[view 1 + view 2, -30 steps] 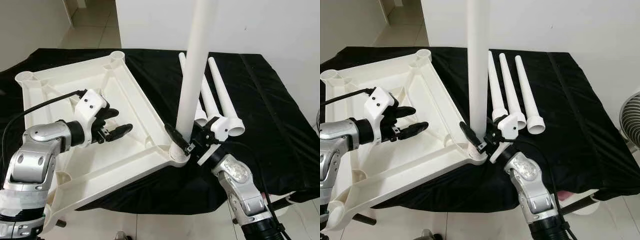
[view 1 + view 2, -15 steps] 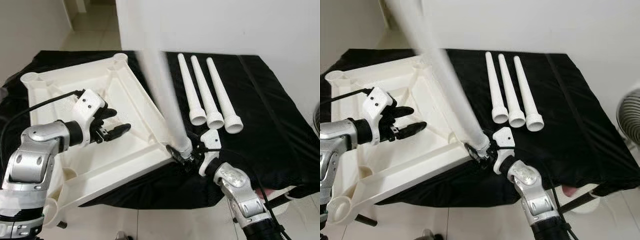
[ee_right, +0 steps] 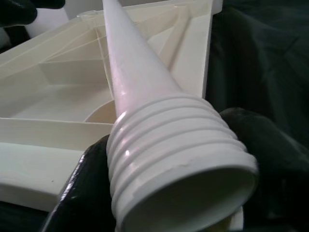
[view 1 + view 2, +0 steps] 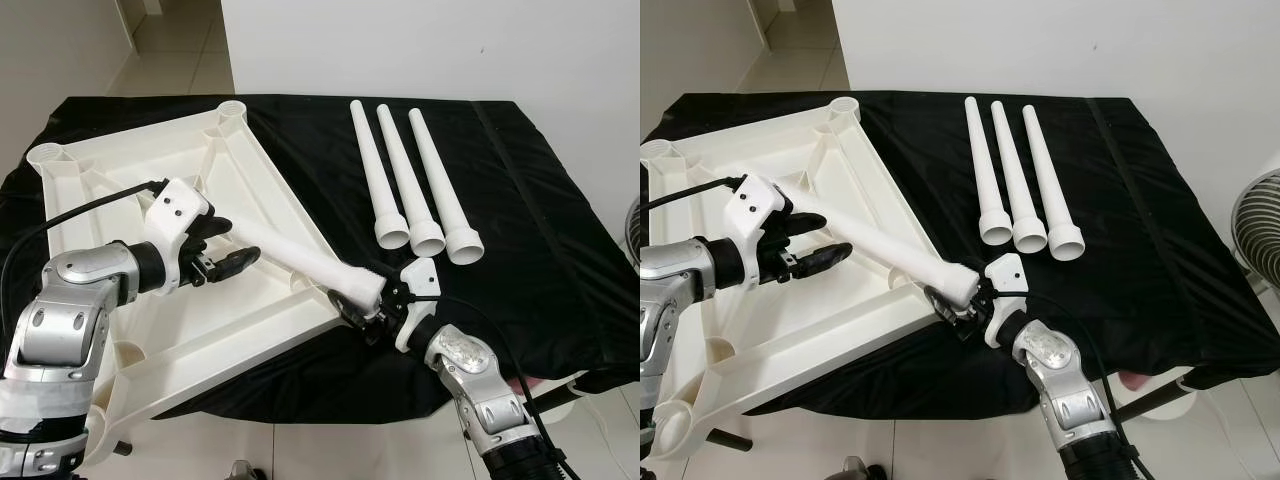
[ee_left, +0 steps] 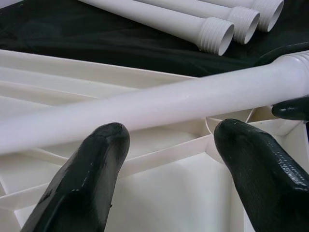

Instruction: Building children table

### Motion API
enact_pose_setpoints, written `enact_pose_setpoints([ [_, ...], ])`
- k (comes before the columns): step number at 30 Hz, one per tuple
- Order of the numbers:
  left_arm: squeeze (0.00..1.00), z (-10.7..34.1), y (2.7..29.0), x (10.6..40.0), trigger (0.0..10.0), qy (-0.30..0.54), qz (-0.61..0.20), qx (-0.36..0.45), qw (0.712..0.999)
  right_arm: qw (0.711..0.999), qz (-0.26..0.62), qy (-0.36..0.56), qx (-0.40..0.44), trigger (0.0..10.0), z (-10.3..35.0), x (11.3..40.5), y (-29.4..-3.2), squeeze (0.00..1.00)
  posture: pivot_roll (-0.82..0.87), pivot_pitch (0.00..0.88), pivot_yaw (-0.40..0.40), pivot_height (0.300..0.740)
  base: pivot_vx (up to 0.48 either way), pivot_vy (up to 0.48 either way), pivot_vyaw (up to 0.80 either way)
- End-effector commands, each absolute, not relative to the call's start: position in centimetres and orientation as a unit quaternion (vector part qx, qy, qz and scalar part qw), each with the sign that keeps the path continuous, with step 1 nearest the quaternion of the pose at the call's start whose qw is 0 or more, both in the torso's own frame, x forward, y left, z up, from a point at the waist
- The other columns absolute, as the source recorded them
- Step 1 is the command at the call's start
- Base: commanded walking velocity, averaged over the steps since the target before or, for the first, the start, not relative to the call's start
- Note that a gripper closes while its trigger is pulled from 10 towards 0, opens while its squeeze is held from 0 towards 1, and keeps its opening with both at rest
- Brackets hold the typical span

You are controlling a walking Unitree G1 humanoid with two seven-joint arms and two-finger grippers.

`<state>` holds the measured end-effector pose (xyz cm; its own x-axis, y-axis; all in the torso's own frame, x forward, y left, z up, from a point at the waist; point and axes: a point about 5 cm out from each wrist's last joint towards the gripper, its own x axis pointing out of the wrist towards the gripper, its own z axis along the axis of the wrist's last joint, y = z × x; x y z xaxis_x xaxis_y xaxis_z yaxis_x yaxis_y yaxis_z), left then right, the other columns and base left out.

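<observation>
The white table top (image 4: 120,185) lies upside down on a black cloth. A white table leg (image 4: 300,258) rests slanted across it. My right gripper (image 4: 368,308) is shut on the leg's threaded end (image 3: 178,159) at the top's near right corner. The leg's thin end reaches my left gripper (image 4: 225,248), which is open. Its black fingers (image 5: 91,159) sit on either side just below the leg (image 5: 169,104), apart from it. Three more legs (image 4: 405,190) lie side by side on the cloth to the right.
The black-covered table (image 4: 540,200) ends close in front of me, with tiled floor below. A fan (image 4: 1255,230) stands at the far right. A white wall runs behind the table.
The leg stood upright at the near right corner socket a second ago. It has tipped over to the left and now lies across the top, still in my right gripper.
</observation>
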<state>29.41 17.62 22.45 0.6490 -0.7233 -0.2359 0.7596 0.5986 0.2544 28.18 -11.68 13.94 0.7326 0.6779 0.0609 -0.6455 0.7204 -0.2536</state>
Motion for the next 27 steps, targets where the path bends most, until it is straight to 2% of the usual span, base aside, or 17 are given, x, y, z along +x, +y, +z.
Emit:
enact_pose_setpoints([
  [1,0.0,22.8,18.0,29.7,10.0,0.039,-0.367,0.176,0.913,0.921,0.365,-0.072,-0.115,0.0,13.8,28.2,-11.6,0.0,0.04,0.125,0.039,0.74,0.0,0.0,0.0],
  [13,0.0,22.5,18.2,29.8,10.0,0.042,-0.352,0.18,0.918,0.927,0.353,-0.089,-0.086,0.0,15.2,28.7,-11.5,0.0,0.04,0.128,0.035,0.74,0.0,0.0,0.0],
  [16,0.0,22.9,18.3,30.2,10.0,0.024,-0.32,0.158,0.934,0.934,0.336,-0.11,-0.042,0.0,16.7,29.0,-11.4,0.0,0.04,0.127,0.031,0.74,0.0,0.0,0.0],
  [19,0.0,23.8,18.7,31.4,10.0,0.019,-0.25,0.069,0.966,0.935,0.317,-0.16,0.017,0.0,20.0,29.5,-11.1,0.0,0.04,0.126,0.032,0.74,0.0,0.0,0.0],
  [23,0.0,24.0,18.8,31.7,10.0,0.021,-0.233,0.049,0.971,0.933,0.314,-0.173,0.027,0.0,20.8,29.6,-11.0,0.0,0.04,0.126,0.032,0.74,0.0,0.0,0.0],
  [24,1.0,24.1,18.7,31.8,10.0,0.017,-0.229,0.039,0.973,0.929,0.314,-0.19,0.032,0.0,21.8,29.6,-10.8,0.0,0.04,0.121,0.034,0.74,0.0,0.0,0.0],
  [27,1.0,24.4,18.6,32.1,10.0,0.019,-0.224,-0.007,0.974,0.924,0.322,-0.208,0.022,0.0,22.6,29.6,-10.4,0.0,0.04,0.121,0.034,0.74,0.0,0.0,0.0],
])
